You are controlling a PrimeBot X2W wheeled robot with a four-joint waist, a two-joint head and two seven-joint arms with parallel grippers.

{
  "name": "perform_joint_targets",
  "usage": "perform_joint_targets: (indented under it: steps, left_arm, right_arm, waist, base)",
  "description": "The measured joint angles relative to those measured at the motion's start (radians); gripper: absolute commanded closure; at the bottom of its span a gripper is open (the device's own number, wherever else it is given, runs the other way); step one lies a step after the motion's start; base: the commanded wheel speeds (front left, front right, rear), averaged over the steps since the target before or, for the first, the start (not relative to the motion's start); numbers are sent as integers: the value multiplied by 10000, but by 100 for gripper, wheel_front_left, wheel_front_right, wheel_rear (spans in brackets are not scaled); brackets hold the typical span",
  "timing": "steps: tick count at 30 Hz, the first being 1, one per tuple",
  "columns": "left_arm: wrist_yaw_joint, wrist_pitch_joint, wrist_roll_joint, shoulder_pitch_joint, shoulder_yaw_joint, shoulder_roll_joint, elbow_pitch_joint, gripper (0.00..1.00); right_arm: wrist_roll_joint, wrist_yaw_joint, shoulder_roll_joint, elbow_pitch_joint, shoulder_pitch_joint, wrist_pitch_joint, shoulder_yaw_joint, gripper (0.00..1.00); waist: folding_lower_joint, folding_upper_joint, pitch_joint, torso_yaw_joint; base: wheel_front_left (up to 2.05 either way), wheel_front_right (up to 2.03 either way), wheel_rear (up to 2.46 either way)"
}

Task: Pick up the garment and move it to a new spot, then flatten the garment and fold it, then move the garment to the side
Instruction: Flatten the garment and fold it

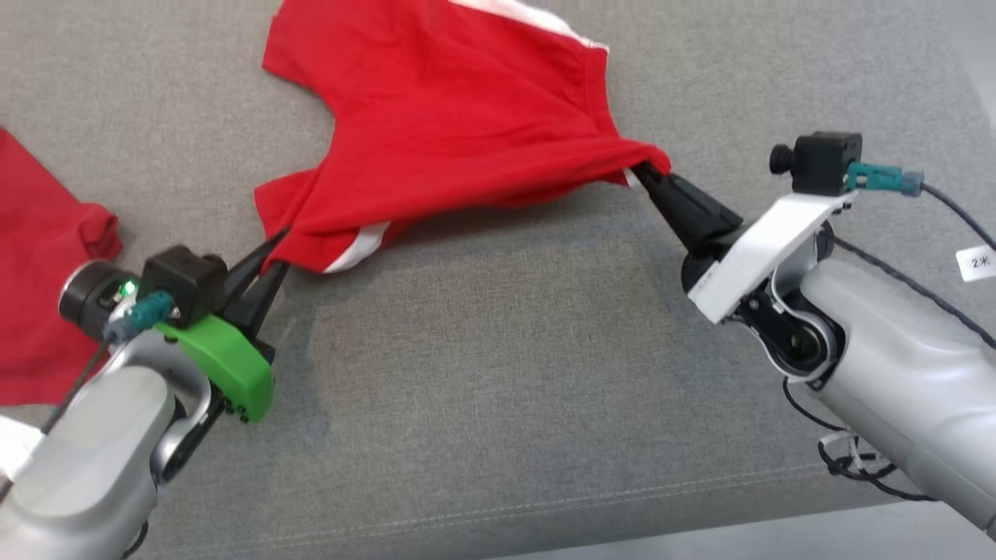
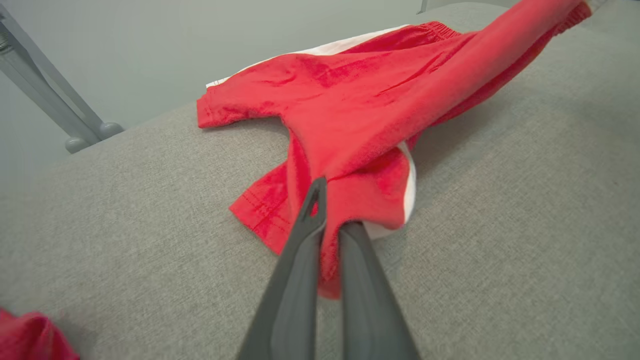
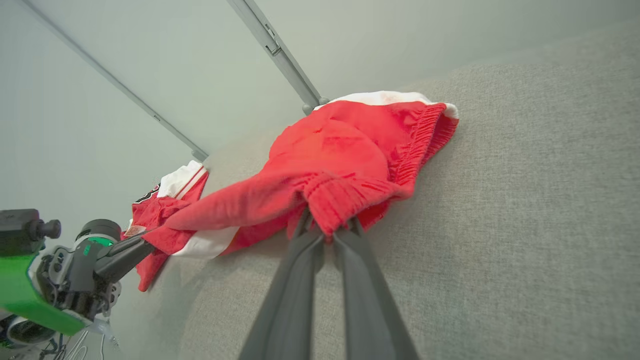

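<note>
The garment [image 1: 443,117] is a pair of red shorts with white side stripes, stretched across the grey cushion between both arms. My left gripper [image 1: 278,250] is shut on a leg hem at its lower left; in the left wrist view the garment [image 2: 360,115] is pinched in the left gripper [image 2: 332,210]. My right gripper [image 1: 644,169] is shut on the elastic waistband at the right end. In the right wrist view the bunched waistband of the garment [image 3: 345,165] sits in the right gripper [image 3: 327,227], and the left gripper [image 3: 145,240] holds the far end.
A second red garment [image 1: 39,264] lies at the left edge of the grey cushion [image 1: 498,373]. The cushion's front edge [image 1: 700,513] runs along the bottom right. A paper tag [image 1: 976,263] hangs on a cable at the right. Grey metal legs [image 2: 60,110] stand beyond the cushion.
</note>
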Motion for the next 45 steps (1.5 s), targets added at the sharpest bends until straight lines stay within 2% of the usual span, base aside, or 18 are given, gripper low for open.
perform_joint_targets:
  steps: [4, 8, 12, 17, 24, 27, 28, 29, 30, 38, 45]
  left_arm:
    - [192, 0, 295, 386, -69, -10, -35, 100]
    - [324, 2, 387, 848, 81, -476, -784, 100]
    - [328, 2, 385, 1401, 82, -702, -1177, 100]
    - [456, 2, 368, 2236, 288, -959, -1325, 100]
    - [516, 2, 403, 2652, 314, -1463, -1080, 100]
    - [516, 4, 502, 2766, 224, -1551, -654, 78]
    - [539, 4, 600, 2793, 184, -1569, -525, 59]
    - [545, 4, 698, 2801, 125, -1597, -384, 27]
    - [545, 2, 755, 2816, 86, -1632, -278, 0]
    - [543, 4, 771, 2899, 280, -1916, 224, 0]
    - [648, 4, 245, 3384, 1406, -2046, 69, 0]
  right_arm:
    - [-244, 0, -301, -63, 281, 0, 263, 100]
    - [-372, 0, -936, 69, 981, -31, 140, 100]
    - [-146, 0, -1183, 81, 1534, -36, -123, 100]
    - [33, 0, -1208, -25, 2031, -42, -295, 100]
    - [-500, 0, -1200, 198, 2416, -42, 98, 100]
    - [-621, 0, -932, 211, 2487, -44, 63, 100]
    - [-629, 0, -819, 211, 2487, -44, 23, 100]
    - [-654, 0, -729, 211, 2488, -44, -13, 100]
    - [-694, 0, -658, 213, 2488, -44, -52, 100]
    - [-1091, 0, -474, 460, 2488, -44, -679, 100]
    - [-1162, 0, -295, 769, 2743, -46, -1361, 100]
  waist:
    - [0, 0, -311, -22]
    - [0, 0, -808, -27]
    - [0, 0, -1144, -11]
    - [0, 0, -1396, 1]
    - [0, 0, -1468, -23]
    - [0, 0, -1474, -21]
    - [0, 0, -1478, -24]
    - [0, 0, -1482, -27]
    - [0, 1, -1487, -32]
    - [0, 0, -1561, -109]
    - [0, 1, -1673, -82]
  base:
    - [0, 0, 0]
    - [0, 0, 0]
    - [0, 0, 0]
    - [0, 0, 0]
    - [0, 0, 0]
    - [0, 0, 0]
    - [0, 0, 0]
    - [0, 0, 0]
    - [0, 0, 0]
    - [0, 0, 0]
    - [0, 0, 0]
